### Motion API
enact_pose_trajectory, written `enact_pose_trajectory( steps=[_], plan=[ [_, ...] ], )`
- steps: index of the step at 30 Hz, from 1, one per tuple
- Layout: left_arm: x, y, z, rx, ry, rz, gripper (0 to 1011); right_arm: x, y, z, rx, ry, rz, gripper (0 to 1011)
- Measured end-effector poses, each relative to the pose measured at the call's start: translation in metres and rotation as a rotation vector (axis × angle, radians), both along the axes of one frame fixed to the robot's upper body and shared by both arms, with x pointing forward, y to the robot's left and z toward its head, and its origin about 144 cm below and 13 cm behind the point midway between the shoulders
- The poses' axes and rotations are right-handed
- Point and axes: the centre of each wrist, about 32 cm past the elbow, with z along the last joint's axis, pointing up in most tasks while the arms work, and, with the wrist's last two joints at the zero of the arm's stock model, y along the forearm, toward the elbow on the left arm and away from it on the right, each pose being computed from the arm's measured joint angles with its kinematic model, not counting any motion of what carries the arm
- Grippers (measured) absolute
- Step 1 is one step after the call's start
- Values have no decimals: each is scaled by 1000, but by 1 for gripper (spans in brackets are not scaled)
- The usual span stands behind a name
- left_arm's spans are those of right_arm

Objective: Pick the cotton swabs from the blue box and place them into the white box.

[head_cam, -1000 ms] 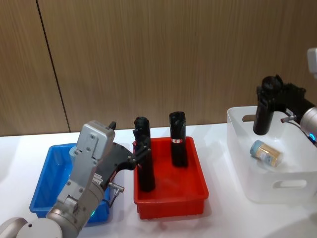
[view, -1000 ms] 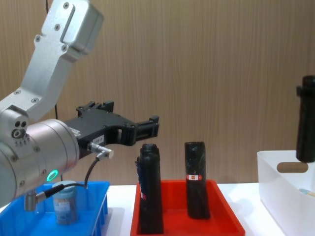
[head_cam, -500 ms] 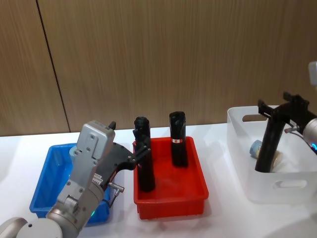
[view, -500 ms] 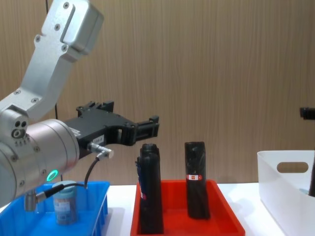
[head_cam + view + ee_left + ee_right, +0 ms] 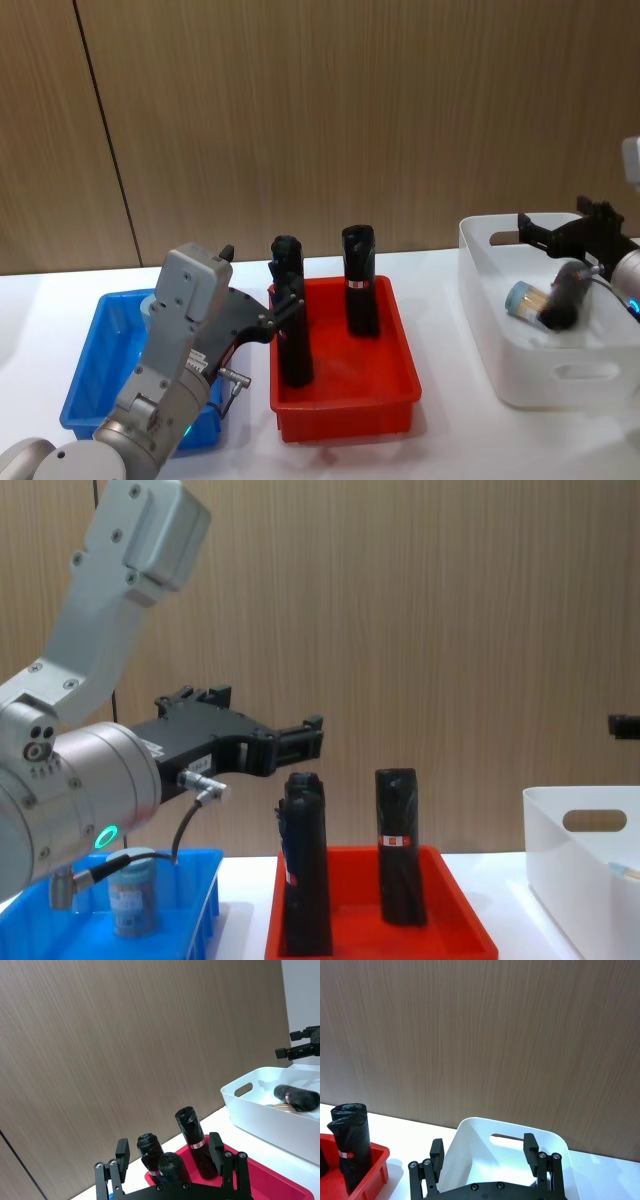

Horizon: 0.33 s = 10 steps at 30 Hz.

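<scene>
One tub of cotton swabs (image 5: 133, 892) stands upright in the blue box (image 5: 93, 365), low behind my left arm in the chest view. Another cotton swab tub (image 5: 522, 299) lies on its side in the white box (image 5: 540, 372), with a black roll (image 5: 566, 300) lying against it. My right gripper (image 5: 545, 233) hovers open over the white box's back part, holding nothing. My left gripper (image 5: 284, 307) hangs open and empty over the gap between the blue box and the red tray (image 5: 345, 405), pointing toward the black rolls.
The red tray sits between the two boxes and holds upright black rolls (image 5: 360, 280), one (image 5: 290, 325) close to my left fingertips. White tabletop (image 5: 445, 440) lies free in front of the trays. A wooden wall closes the back.
My right gripper lowered the black roll into the white box and let it go. The roll now lies on its side by the tub and the gripper is open. Left arm unmoved.
</scene>
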Motion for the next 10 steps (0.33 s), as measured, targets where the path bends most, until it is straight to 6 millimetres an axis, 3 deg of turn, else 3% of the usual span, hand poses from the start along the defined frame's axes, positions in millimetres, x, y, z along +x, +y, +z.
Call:
enact_pose_trajectory(
  steps=[10],
  plan=[
    [0,0,0,0,0,0,1004,0,0,-2,2,4,-1,1002]
  ],
)
